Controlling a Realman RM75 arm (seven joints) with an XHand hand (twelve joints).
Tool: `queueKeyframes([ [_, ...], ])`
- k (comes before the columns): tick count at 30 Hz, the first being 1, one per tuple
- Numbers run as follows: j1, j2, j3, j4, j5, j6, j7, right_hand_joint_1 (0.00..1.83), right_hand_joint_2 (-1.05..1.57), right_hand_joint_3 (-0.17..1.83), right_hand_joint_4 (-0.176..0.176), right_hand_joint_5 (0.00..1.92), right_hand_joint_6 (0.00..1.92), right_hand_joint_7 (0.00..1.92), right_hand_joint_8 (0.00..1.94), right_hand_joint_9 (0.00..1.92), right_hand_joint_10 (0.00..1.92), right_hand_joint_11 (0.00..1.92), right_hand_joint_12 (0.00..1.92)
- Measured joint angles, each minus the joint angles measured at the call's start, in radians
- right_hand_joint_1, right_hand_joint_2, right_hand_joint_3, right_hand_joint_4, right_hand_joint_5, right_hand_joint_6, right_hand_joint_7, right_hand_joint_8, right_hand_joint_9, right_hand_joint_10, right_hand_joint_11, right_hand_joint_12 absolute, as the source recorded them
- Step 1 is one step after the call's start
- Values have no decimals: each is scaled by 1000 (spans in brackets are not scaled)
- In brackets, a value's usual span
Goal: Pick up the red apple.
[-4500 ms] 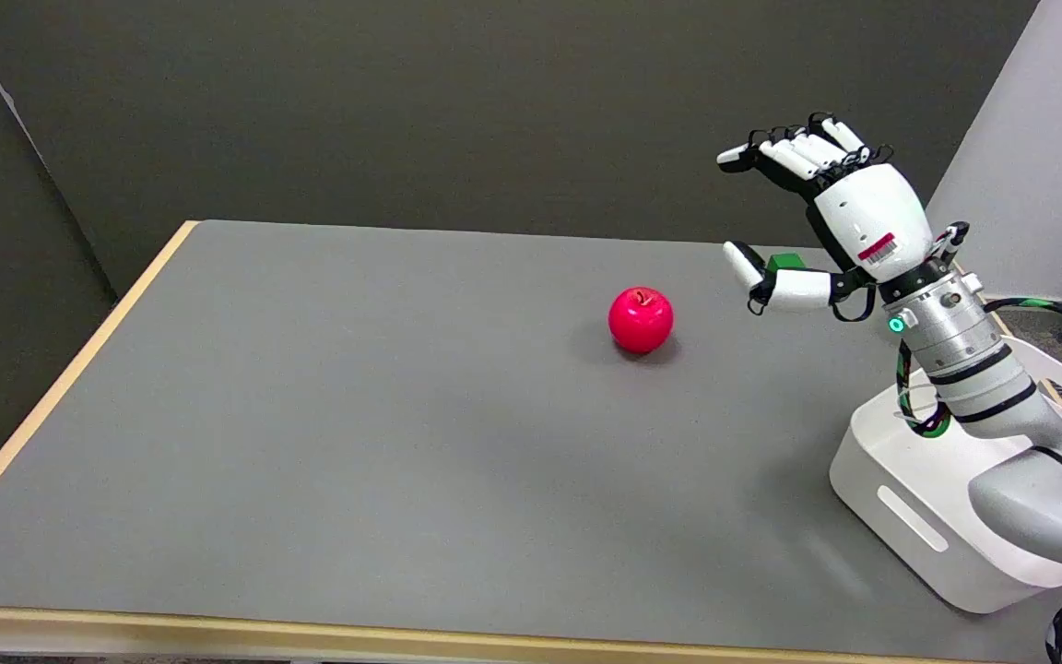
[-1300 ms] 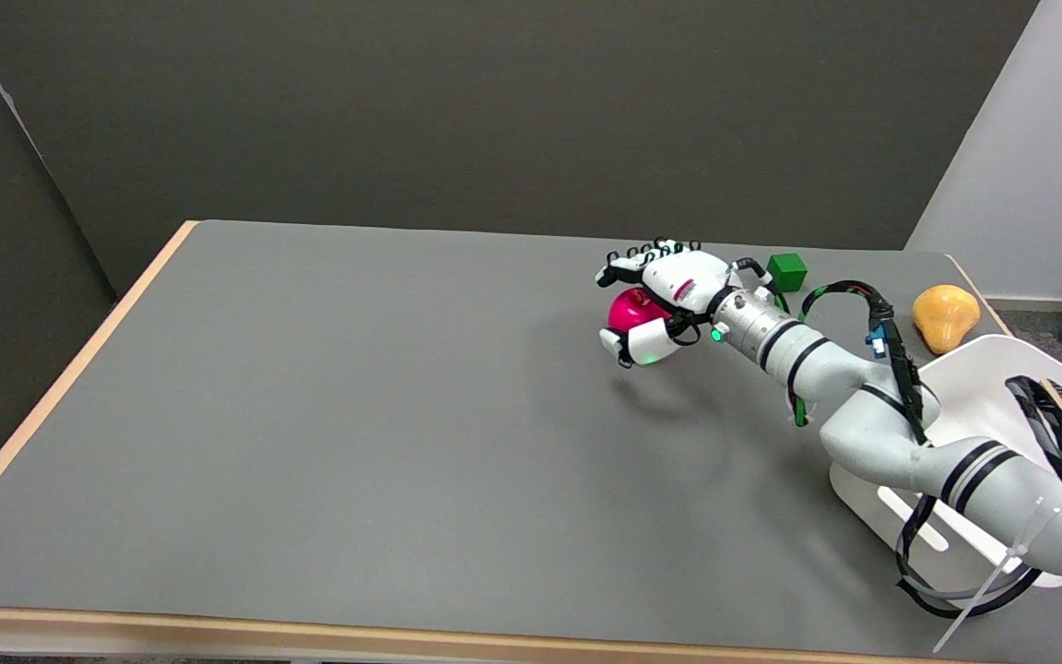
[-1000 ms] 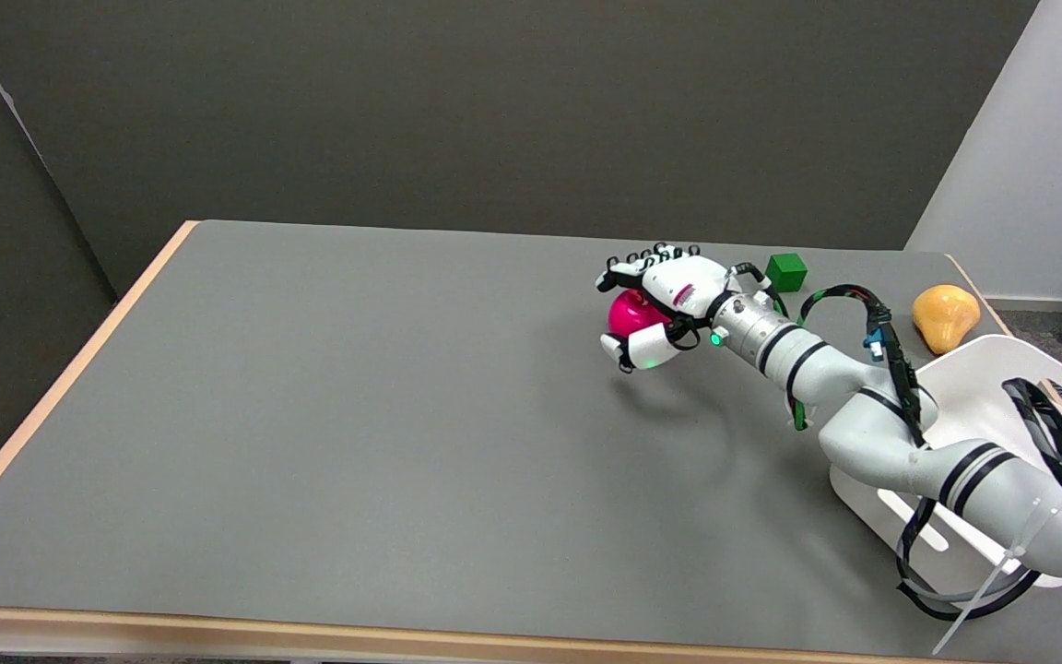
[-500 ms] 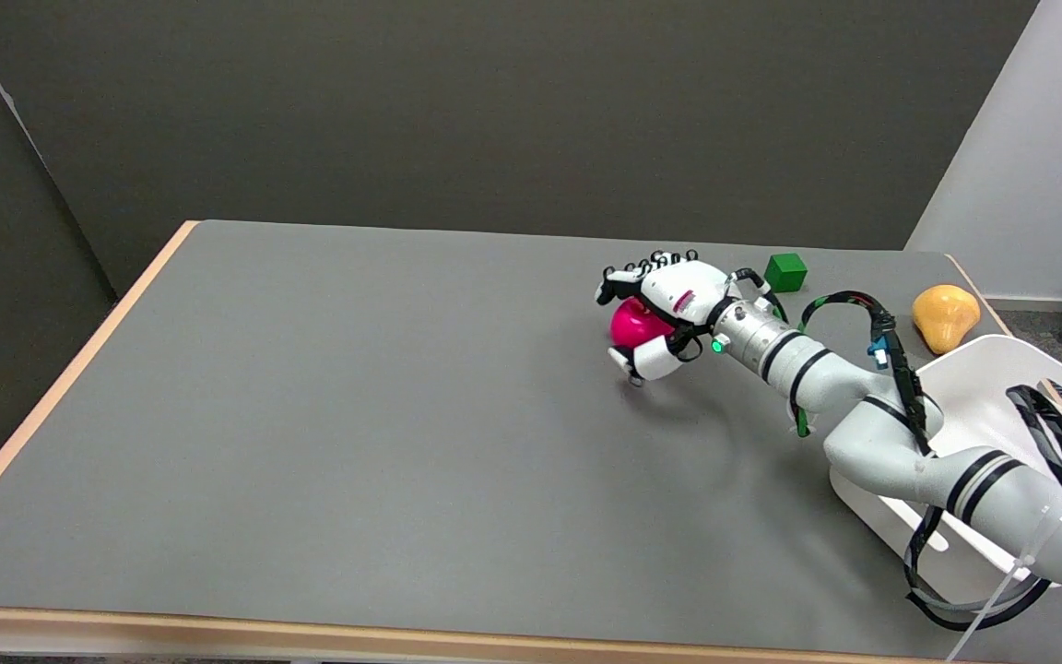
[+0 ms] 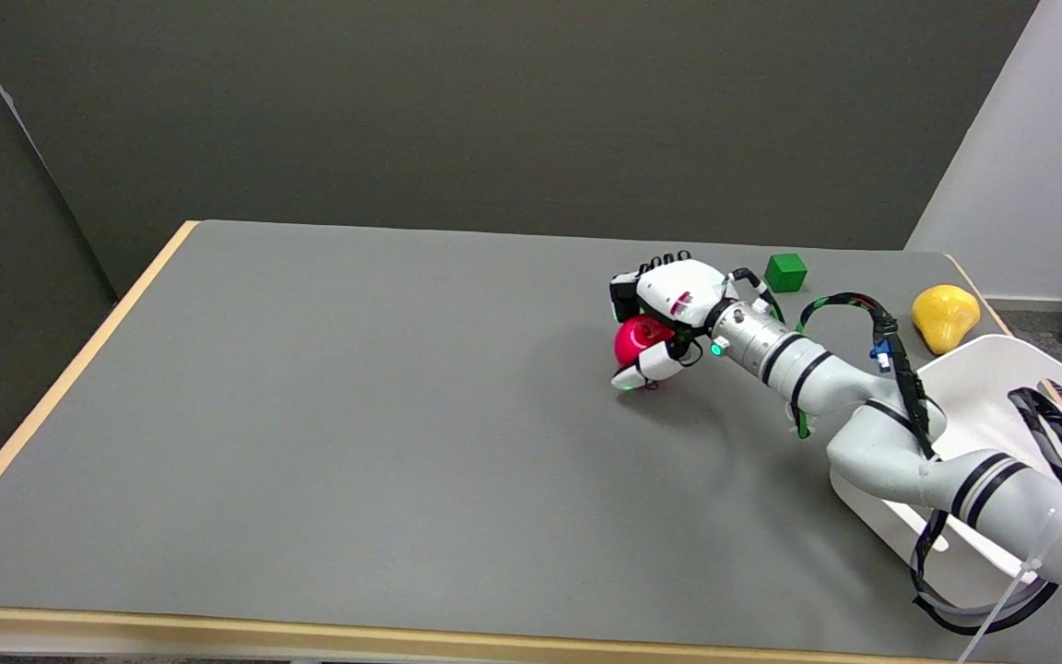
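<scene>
Since about half a second back, the robot's black-and-white right hand (image 5: 663, 309) has gone from draped loosely over the shiny red plastic-looking apple (image 5: 634, 339) to properly wrapped round it: fingers (image 5: 625, 293) now curl down over the far side at roughly 12 o'clock of the fruit, and the thumb has swung in under the near side at about 6 o'clock. So I'd call the hand clamped on the apple, not just resting on it. A few seconds earlier that same hand was up in the air, spread wide, off at the apple's 3 o'clock, so it's come a good way. The apple itself hasn't really gone anywhere, sitting right-of-centre on the grey matte tabletop (image 5: 356, 415), and from where I'm standing I honestly can't tell if it's left the surface yet; the shadow underneath looks tight, so my guess is it's still down or barely lifted. That means the grasp part looks done and only the lift is left. Smooth round thing, so if the thumb isn't seated well it could squirt out. Other stuff: a small green cube (image 5: 785, 272) at 2 o'clock from the apple, a yellow pear-shaped toy (image 5: 944, 305) further out around 3 o'clock, and a white plastic bin (image 5: 983, 387) under the arm, around 4 o'clock.
</scene>
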Motion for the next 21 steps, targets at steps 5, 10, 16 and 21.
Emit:
queueKeyframes([
  [5, -2, 2, -1, 8, -3, 12, -2, 1343, 1007, 439, -153, 673, 1611, 869, 1244, 739, 1462, 601, 1635],
  [10, -7, 11, 16, 45, -4, 29, -14, 1346, 983, 483, -152, 683, 1612, 873, 1246, 749, 1459, 606, 1648],
  [16, -25, 35, 73, 135, -5, 38, -60, 1344, 997, 459, -153, 678, 1620, 860, 1255, 749, 1452, 626, 1589],
  [21, -53, 58, 157, 230, -5, 22, -116, 1349, 946, 556, -158, 692, 1630, 873, 1266, 760, 1463, 622, 1667],
])
